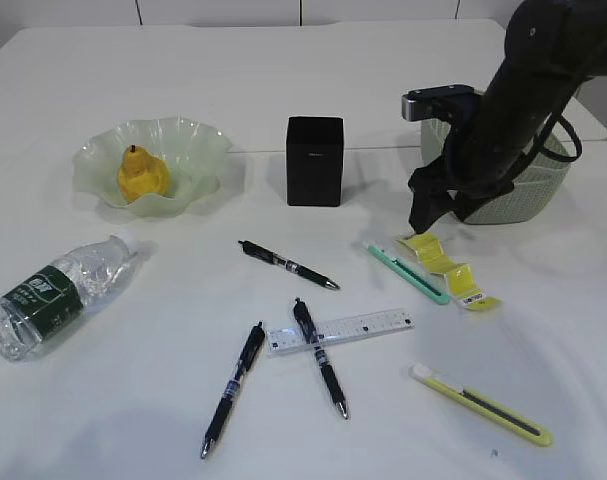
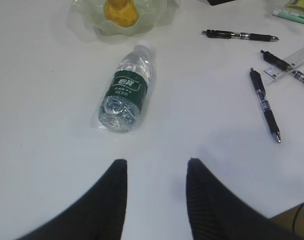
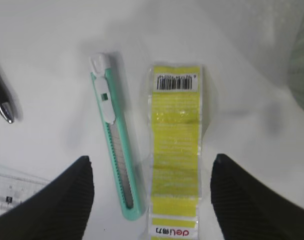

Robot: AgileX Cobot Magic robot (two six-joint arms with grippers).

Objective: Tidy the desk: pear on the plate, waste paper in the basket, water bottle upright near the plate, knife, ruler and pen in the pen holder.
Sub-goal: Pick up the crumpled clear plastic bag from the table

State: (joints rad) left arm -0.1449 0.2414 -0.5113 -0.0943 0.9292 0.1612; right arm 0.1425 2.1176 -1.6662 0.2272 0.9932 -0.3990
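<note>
Right gripper (image 3: 150, 187) hangs above the waste paper (image 3: 175, 150), jaws spread wide to either side of it and of the green knife (image 3: 114, 137) beside it; nothing held. The paper lies flat on the desk (image 1: 133, 400), just in front of the basket (image 1: 543, 180). Left gripper (image 2: 157, 192) is part open and empty, over bare desk near the water bottle (image 2: 125, 92), which lies on its side. Pear (image 1: 141, 172) sits on the plate (image 1: 198, 150).

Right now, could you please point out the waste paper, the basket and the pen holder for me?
waste paper (image 3: 175, 150), right wrist view, middle of the yellow strip.
basket (image 1: 545, 180), exterior view, woven wall on its right side.
pen holder (image 1: 314, 165), exterior view, centre of its black front face.
</note>
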